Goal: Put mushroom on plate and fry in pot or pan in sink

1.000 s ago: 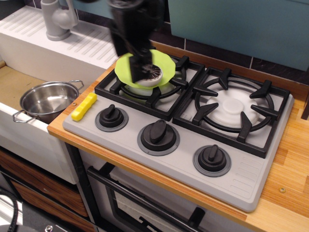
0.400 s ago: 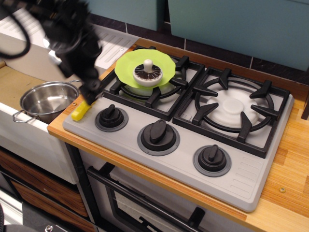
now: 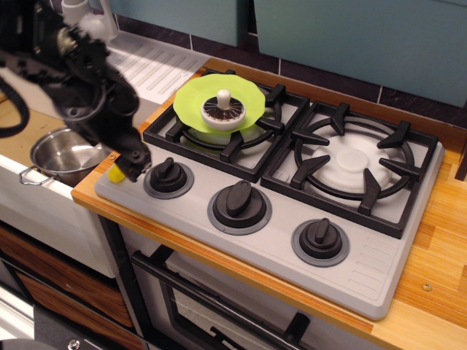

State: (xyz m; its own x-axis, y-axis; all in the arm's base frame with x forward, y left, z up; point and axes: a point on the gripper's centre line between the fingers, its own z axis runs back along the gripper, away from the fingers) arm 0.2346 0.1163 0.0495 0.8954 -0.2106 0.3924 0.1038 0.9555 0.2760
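Gills-up mushroom on plate; fry beside pot.

At frame left the tool covers the fry, crowded by the leftmost knob and pot.

the robot arm is showing a bulky matte-black body, blurred, with black cables looping at its left and a narrower black gripper end.
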